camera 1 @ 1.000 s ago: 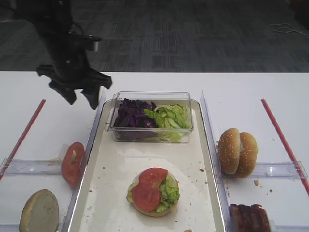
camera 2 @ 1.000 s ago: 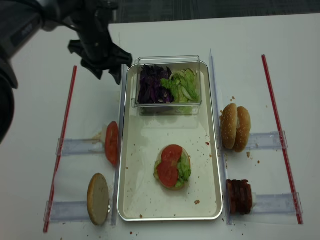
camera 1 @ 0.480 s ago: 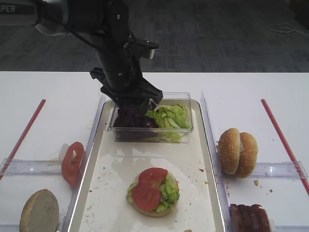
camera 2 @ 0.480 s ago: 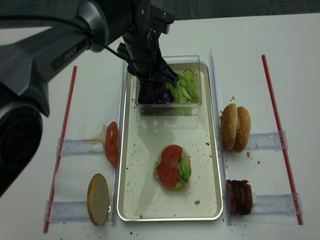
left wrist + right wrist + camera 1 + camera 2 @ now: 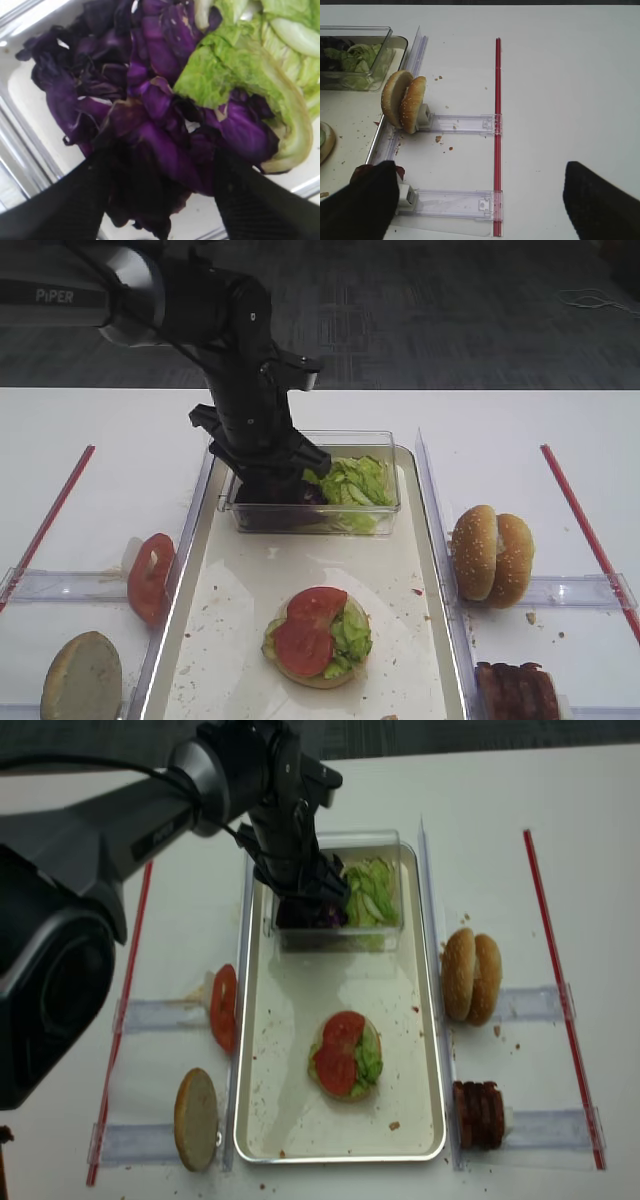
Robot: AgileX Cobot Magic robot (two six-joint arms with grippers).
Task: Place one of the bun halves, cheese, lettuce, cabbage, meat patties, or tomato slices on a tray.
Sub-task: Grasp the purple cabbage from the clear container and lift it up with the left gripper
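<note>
White desk (image 5: 500,420) and grey carpet frame the scene. Within a second the left claw (image 5: 160,200) has been swung from beside the tray (image 5: 420,640) down into the clear box (image 5: 385,510). Its fingers (image 5: 75,200) are held apart, straddling the cabbage (image 5: 150,125), nothing gripped yet. A grasp seems imminent. Dark purple crumpled leaves lie between them; lettuce (image 5: 235,75) just beyond, rightward.

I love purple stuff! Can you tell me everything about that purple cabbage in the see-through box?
The cabbage is a heap of dark purple leaves, wrinkly and curled, some nearly black. It fills the left half of the clear plastic box, which sits at the far end of the tray. Green lettuce lies against it and partly over it. The robot's left hand is down in the heap, one black finger on each side, open.
</note>
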